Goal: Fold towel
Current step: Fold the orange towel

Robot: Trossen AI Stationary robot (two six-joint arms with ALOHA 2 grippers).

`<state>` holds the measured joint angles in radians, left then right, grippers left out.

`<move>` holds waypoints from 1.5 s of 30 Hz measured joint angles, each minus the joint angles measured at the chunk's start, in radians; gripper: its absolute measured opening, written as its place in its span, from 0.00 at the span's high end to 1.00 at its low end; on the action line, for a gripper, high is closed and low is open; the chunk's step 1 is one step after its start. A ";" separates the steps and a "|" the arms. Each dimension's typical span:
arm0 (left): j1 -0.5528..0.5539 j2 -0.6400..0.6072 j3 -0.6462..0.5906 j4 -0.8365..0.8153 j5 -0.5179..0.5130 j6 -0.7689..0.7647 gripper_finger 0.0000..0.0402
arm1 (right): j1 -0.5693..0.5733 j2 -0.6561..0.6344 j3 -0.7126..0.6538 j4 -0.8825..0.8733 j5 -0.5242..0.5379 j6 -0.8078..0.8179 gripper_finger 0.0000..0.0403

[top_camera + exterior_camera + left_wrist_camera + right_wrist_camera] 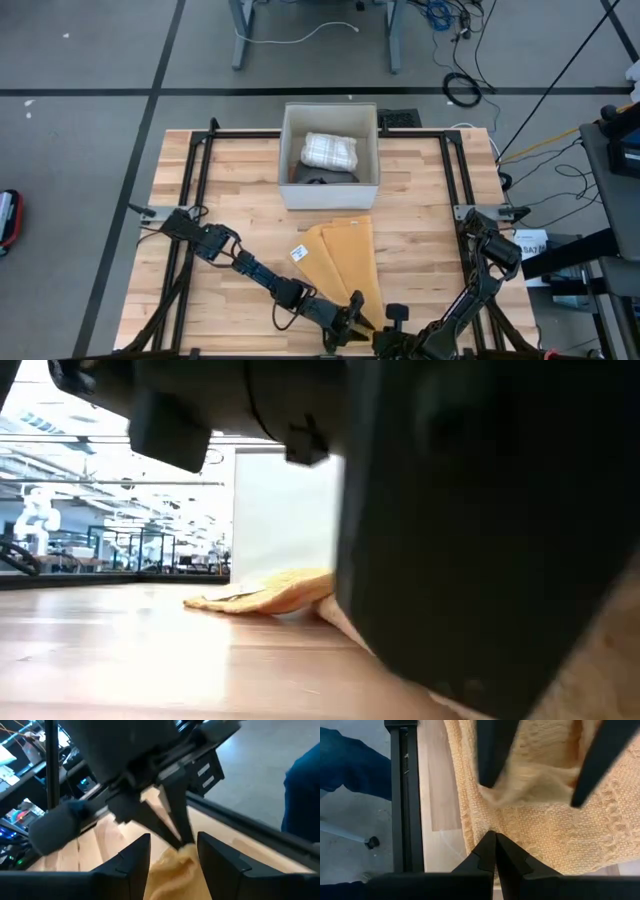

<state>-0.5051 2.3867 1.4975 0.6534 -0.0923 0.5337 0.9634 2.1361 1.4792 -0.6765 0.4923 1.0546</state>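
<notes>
Yellow towel [345, 258] lies folded on the wooden table [420, 210], just in front of the white bin [330, 155], with both grippers at its near corner.

The towel is a long narrow wedge running from the bin's front wall down to the table's near edge, a small white tag [298, 253] lying on it near its left edge. At the end farthest from the bin, the left gripper [172, 855] stands with its fingers spread apart on either side of a bunched yellow fold, released rather than pinching. The right gripper [495, 851] is right beside it, fingers clenched together with their tips on the towel's edge. Inside the bin sits a folded checked cloth [330, 150]. Beyond the table edge, a blue trouser leg [350, 760] of a person shows.
</notes>
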 joint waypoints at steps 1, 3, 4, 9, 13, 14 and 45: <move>-0.003 0.000 0.001 0.004 -0.007 0.000 0.58 | 0.000 0.000 0.000 0.000 0.000 0.000 1.00; -0.007 0.000 0.007 0.005 -0.031 0.002 0.57 | 0.000 0.000 0.000 0.000 0.000 0.000 1.00; -0.009 0.000 0.010 0.006 -0.043 0.004 0.57 | 0.000 0.000 0.000 0.000 0.000 0.000 1.00; -0.029 0.000 0.025 0.003 -0.122 0.048 0.57 | 0.000 0.000 0.000 0.003 0.000 0.000 1.00; -0.070 -0.002 0.062 0.004 -0.322 0.133 0.57 | 0.001 0.000 0.000 0.005 0.000 0.000 1.00; -0.083 -0.002 0.074 0.004 -0.392 0.162 0.57 | 0.001 0.000 0.000 0.005 0.000 -0.001 1.00; -0.149 -0.275 0.141 -1.044 -0.473 -0.219 0.57 | 0.005 -0.006 0.158 -0.056 0.061 -0.168 0.67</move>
<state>-0.6543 2.1120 1.6382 -0.3901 -0.5650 0.3150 0.9684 2.1303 1.6371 -0.7322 0.5532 0.8871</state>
